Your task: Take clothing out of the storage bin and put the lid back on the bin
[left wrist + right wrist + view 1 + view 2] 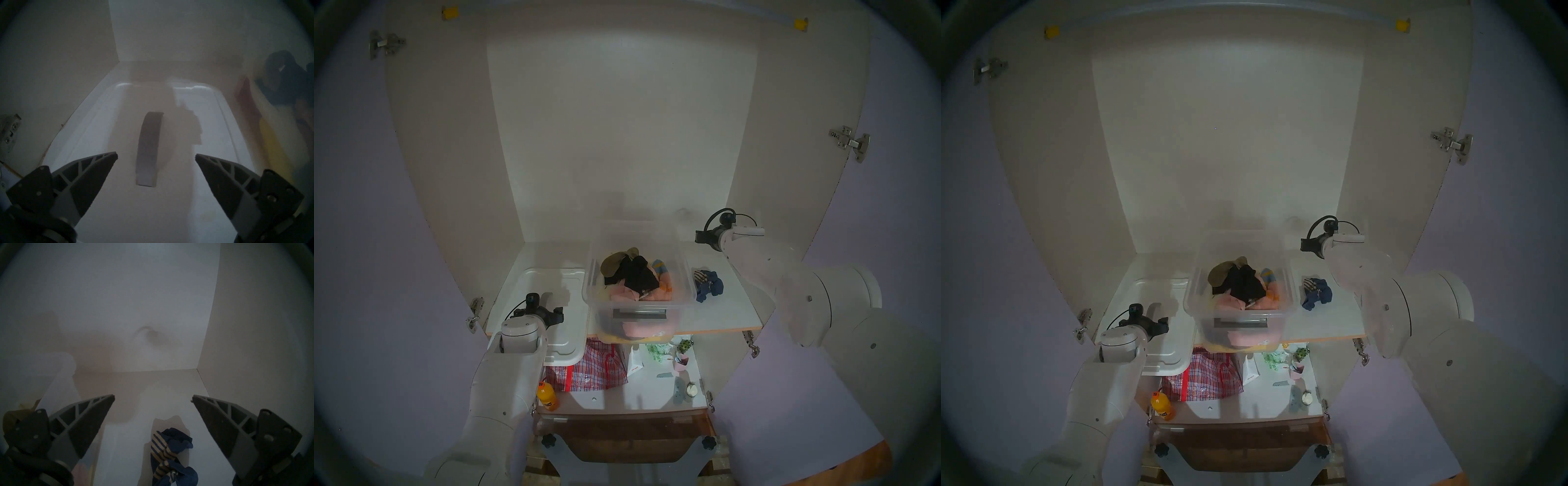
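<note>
Spread wide and empty, the left gripper (156,157) hovers over the white lid (566,334), its fingers either side of the lid's grey strap handle (149,149) without touching it. That lid lies flat on the shelf (726,314) just left of the uncovered storage bin (682,268). Right of the bin, on the shelf, sits the navy striped clothing (709,284). Above and behind it the right gripper (153,398) hangs with jaws apart, holding nothing.
</note>
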{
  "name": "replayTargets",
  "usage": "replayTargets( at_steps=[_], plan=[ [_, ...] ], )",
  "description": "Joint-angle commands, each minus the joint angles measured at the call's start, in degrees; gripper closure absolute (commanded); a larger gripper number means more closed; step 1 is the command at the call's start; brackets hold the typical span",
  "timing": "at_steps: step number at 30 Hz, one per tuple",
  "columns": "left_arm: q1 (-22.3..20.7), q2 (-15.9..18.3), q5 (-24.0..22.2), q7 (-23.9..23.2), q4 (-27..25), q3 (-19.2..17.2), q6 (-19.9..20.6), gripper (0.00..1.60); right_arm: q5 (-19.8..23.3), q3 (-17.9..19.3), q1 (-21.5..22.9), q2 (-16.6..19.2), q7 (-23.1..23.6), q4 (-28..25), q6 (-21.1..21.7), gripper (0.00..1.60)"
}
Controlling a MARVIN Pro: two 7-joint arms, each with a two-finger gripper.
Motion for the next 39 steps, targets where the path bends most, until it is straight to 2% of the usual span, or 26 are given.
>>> replayTargets(
  at_steps=[1, 10, 13, 16, 17, 21, 25, 26, 27, 28, 29, 30, 32, 35, 39],
  plan=[
    [-2.5, 0.2, 1.6, 0.9, 0.9, 1.4, -1.6, 0.0, 0.3, 0.3, 2.1, 0.9, 1.1, -1.6, -1.3, 0.0],
    [-5.0, -0.9, 3.1, 5.2, 5.1, 2.4, -7.0, 0.0, -0.1, -0.1, 2.0, 1.2, 3.7, -1.9, -1.5, 0.0],
    [-6.5, -1.6, 3.5, 7.5, 9.1, 2.5, -10.0, 0.0, -0.1, -0.1, 2.0, 1.3, 4.0, -1.9, -1.6, 0.0],
    [-8.8, -1.2, 4.3, 7.2, 14.7, 3.8, -10.9, 0.0, -0.2, -0.1, 2.0, 1.3, 4.3, -1.8, -1.7, 0.0],
    [-8.8, -1.2, 4.3, 7.2, 14.7, 3.8, -10.9, 0.0, -0.2, -0.1, 2.0, 1.3, 4.3, -1.8, -1.7, 0.0],
    [-11.0, -0.9, 5.3, 7.7, 20.2, 5.3, -14.1, 0.0, -0.2, 0.0, 2.0, 1.3, 4.4, -1.8, -1.6, 0.0],
    [-13.6, -1.1, 4.5, 7.8, 26.1, 5.1, -18.5, 0.01, -0.2, 0.0, 2.0, 1.3, 4.5, -1.8, -1.7, 0.0],
    [-14.2, -1.0, 4.6, 7.7, 27.2, 5.2, -18.8, 0.14, -0.2, 0.0, 2.0, 1.3, 4.5, -1.8, -1.7, 0.0],
    [-14.7, -1.0, 4.6, 7.7, 28.4, 5.2, -19.8, 0.8, -0.2, 0.0, 2.0, 1.3, 4.5, -1.8, -1.8, 0.0],
    [-15.2, -0.9, 4.4, 7.3, 29.6, 5.2, -21.0, 0.92, -0.2, 0.0, 2.0, 1.3, 4.5, -1.8, -1.8, 0.0],
    [-15.5, -0.8, 4.4, 7.3, 30.4, 5.3, -21.8, 1.27, -0.2, 0.0, 2.0, 1.4, 4.6, -1.8, -1.8, 0.0],
    [-16.1, -0.9, 4.4, 7.4, 31.8, 5.3, -23.0, 1.45, -0.2, 0.0, 2.0, 1.4, 4.6, -1.8, -1.8, 0.0],
    [-16.8, -0.9, 4.4, 8.0, 33.2, 5.1, -25.1, 1.6, -0.2, 0.0, 2.0, 1.4, 4.6, -1.8, -1.8, 0.0],
    [-17.3, -0.8, 4.6, 9.1, 32.8, 4.9, -27.6, 1.6, -0.2, 0.0, 2.0, 1.4, 4.6, -1.8, -1.7, 0.0],
    [-17.2, -0.7, 4.6, 10.7, 29.3, 4.6, -31.6, 1.6, -0.2, 0.0, 2.0, 1.3, 4.6, -1.8, -1.6, 0.0]
  ],
)
